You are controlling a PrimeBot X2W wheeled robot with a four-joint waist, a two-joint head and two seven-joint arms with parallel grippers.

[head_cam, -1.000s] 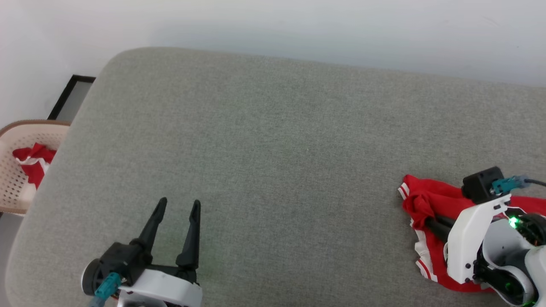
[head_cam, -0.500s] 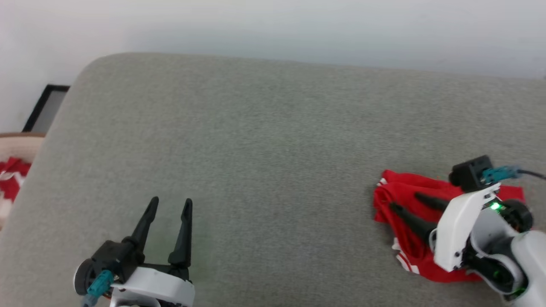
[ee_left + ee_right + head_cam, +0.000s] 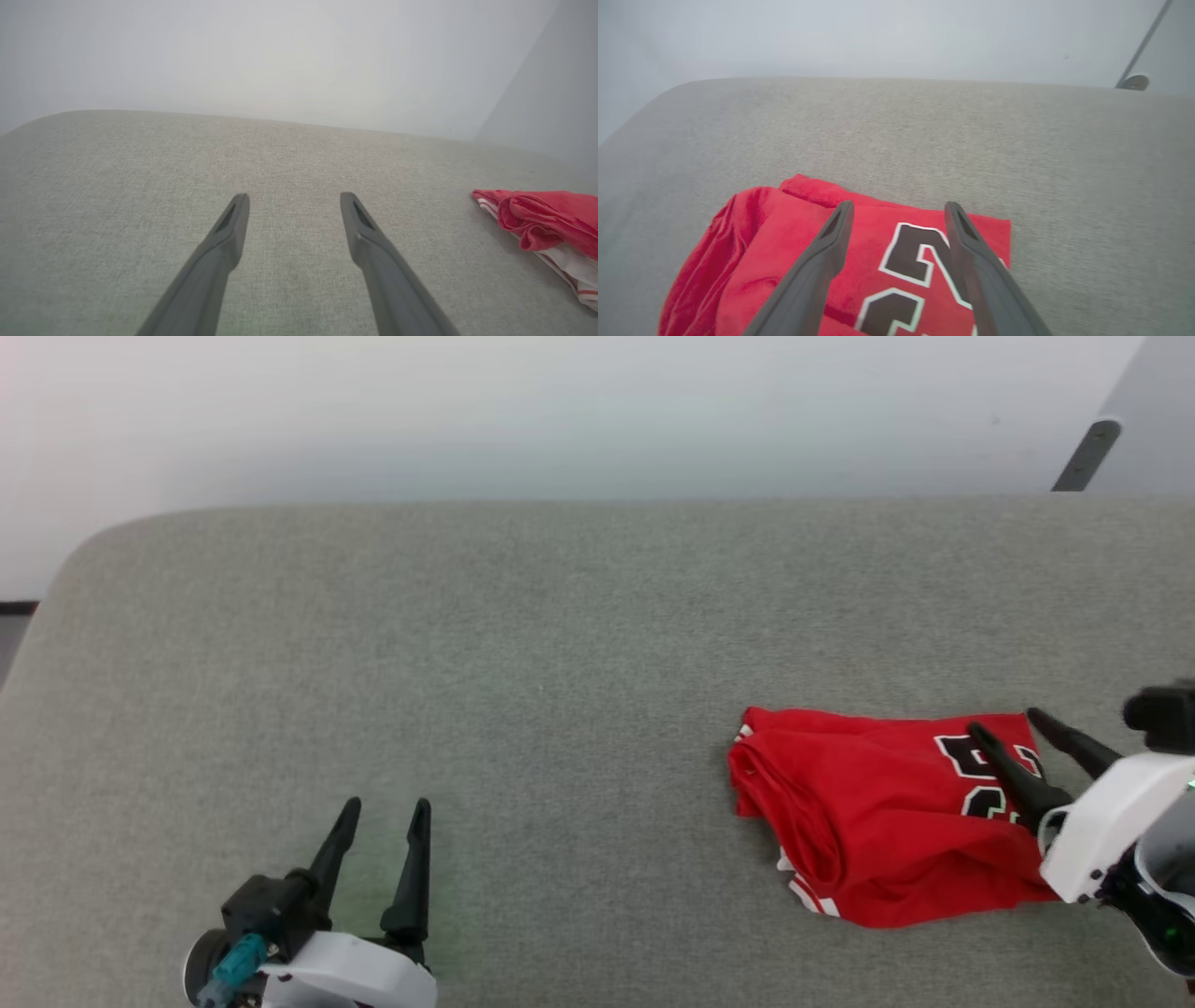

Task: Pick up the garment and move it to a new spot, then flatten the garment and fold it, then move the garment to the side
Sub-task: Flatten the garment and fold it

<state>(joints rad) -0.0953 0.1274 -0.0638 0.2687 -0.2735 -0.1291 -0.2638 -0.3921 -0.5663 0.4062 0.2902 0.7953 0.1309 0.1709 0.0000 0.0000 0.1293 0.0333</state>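
So the red shirt (image 3: 878, 821) is lying on the grey cushion (image 3: 560, 663), folded up into a rough rectangle with its left end kinda bunched and rumpled. You can see the black numbers with white outlines (image 3: 980, 775) at the shirt's right end, and a bit of white-and-red striped trim (image 3: 808, 893) pokes out at its lower left corner. The right hand (image 3: 1005, 721) sits at the shirt's right end with its fingers spread apart and nothing pinched between them. In the right wrist view both fingers point across the numbers toward the shirt's far edge. Can't tell if the fingertips are actually touching the fabric or just above it. The left hand (image 3: 386, 803) is well off to the left of the shirt, over bare cushion, fingers also spread wide and holding nothing. From the left wrist camera the shirt's bunched end (image 3: 546, 219) shows way off to the side. Behind the shirt, past the cushion's back edge, is a plain pale wall (image 3: 560, 411).
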